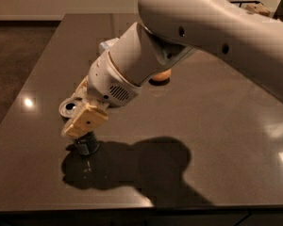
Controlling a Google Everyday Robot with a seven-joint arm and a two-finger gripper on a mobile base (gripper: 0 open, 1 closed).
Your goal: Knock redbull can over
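The redbull can (68, 108) stands near the worktop's (217, 140) edge at about 8 o'clock from its middle. Its shiny top shows up and to the left, and its dark lower body shows lower right, under a tan pad. It looks tilted, the top leaning toward 10 o'clock, though it is hard to tell a real lean from the camera's angle. It is not lying flat, so the task is not finished.

I judge this to be the grasp itself: the fingers closing around the can. The next move calls for closing firmly on the can and lifting it. A slim can on a glossy surface may skid or roll toward the near edge.

The end effector (80, 109) is right at the can, reaching down from 2 o'clock. Its two tan fingers (86, 120) stand moderately apart and are closing on the can. The can's top shows between them, and the nearer pad seems to lie across the can's side.

Further out, toward 1 o'clock, a pale bottle (107, 45) and a round orange object (160, 77) peek from behind the arm (198, 18), well apart from the can.
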